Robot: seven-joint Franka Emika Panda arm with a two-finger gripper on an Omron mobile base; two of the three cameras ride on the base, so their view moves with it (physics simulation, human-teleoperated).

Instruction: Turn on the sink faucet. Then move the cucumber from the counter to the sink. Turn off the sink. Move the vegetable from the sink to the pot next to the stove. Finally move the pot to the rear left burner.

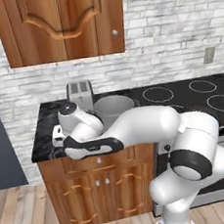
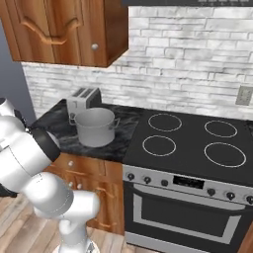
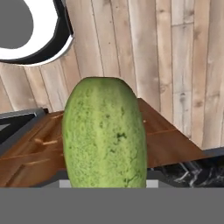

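Note:
The yellowish-green cucumber (image 3: pixel 105 135) stands big and upright right in front of the hand camera, held between the jaws; its lower end is cut off at the bottom of that view. My gripper (image 1: pixel 58 136) hangs at the left front edge of the black marble counter (image 1: pixel 45 125), shut on the cucumber, with the forearm lying across the counter's front. The silver pot (image 1: pixel 112 106) (image 2: pixel 95 126) stands on the counter next to the stove, behind the forearm. The rear left burner (image 1: pixel 157 94) (image 2: pixel 164 122) is bare.
A silver toaster (image 1: pixel 80 93) (image 2: pixel 83 101) stands against the brick wall just behind the pot. The black glass stove (image 2: pixel 195 143) lies right of the counter. Wooden wall cabinets (image 1: pixel 59 24) hang above. Wooden floor (image 3: pixel 175 52) shows behind the cucumber.

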